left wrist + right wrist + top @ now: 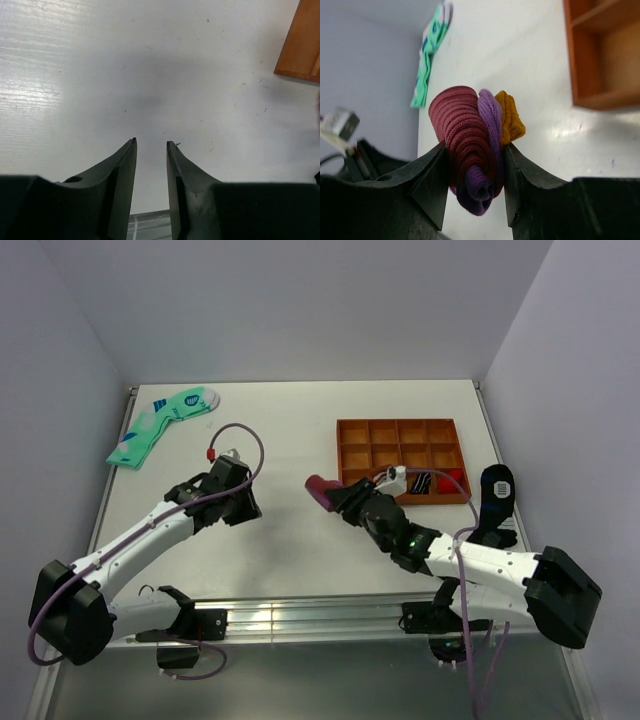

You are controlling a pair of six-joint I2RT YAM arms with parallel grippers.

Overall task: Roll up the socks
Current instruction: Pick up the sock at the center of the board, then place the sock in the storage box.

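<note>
Your right gripper (474,150) clamps the rolled socks (462,125) mid-frame, but the mustard cuff (510,118) sticks out loose, so releasing may unroll them.

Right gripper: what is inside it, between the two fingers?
The socks, rolled into a bundle: maroon layers, a purple fold, a mustard cuff on one side. The fingers cover the bundle's flanks, so the roll's state there cannot be seen.

The left gripper (151,144) is hovering over the white table (75,75), its dark fingers (120,185) standing slightly apart and gripping nothing. A wooden tray (300,45) is showing one corner ahead, off to the fingers' right.
</note>
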